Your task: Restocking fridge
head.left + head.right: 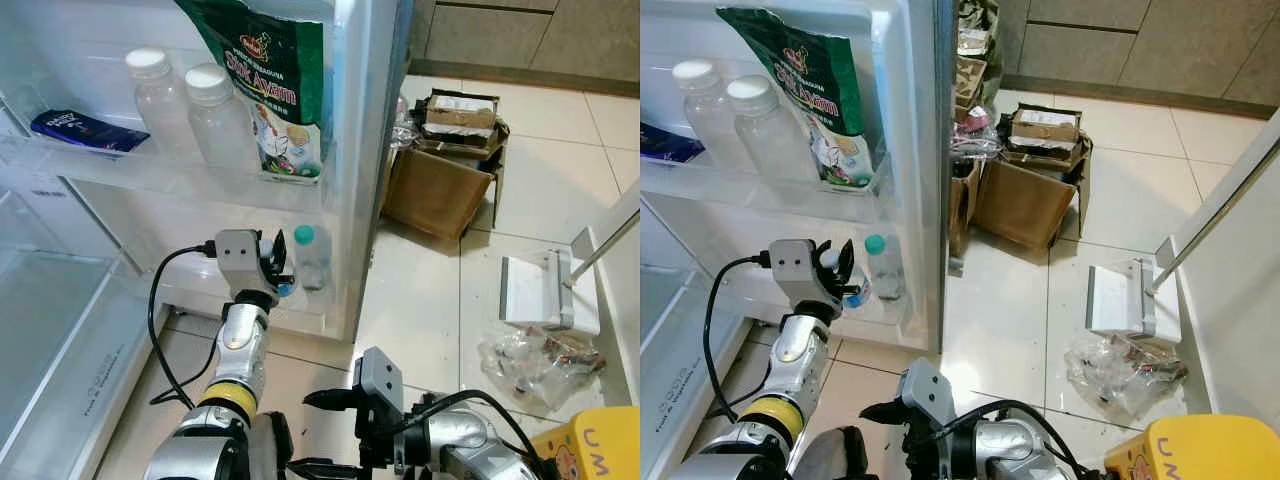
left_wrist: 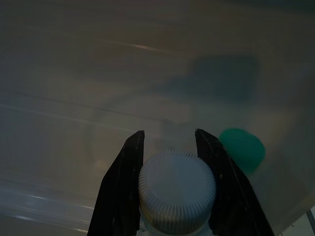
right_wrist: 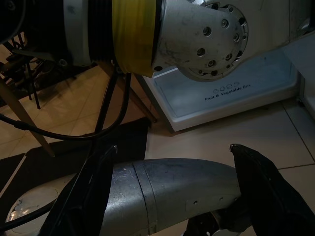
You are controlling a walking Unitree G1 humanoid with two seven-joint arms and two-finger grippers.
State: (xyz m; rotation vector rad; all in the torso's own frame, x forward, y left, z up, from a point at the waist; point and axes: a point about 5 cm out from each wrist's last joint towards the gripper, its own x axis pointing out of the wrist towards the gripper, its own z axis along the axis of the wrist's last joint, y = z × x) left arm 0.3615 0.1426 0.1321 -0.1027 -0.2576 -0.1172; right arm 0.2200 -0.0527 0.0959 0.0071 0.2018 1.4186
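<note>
An open white fridge door (image 1: 345, 150) stands on our left. Our left gripper (image 1: 279, 268) pinches a white-capped clear bottle (image 2: 176, 191) at the lower door shelf, beside a green-capped bottle (image 1: 311, 262); release remains. Our right gripper (image 1: 318, 432) hangs spread, idle.

Layout relative to the fridge door (image 1: 345, 150)

Two bottles (image 1: 190, 110) and a pouch (image 1: 272, 80) are sitting on its upper shelf; a small bottle (image 1: 310, 262) is standing in its lower shelf; cardboard boxes (image 1: 445, 160) are lying right of it.
</note>
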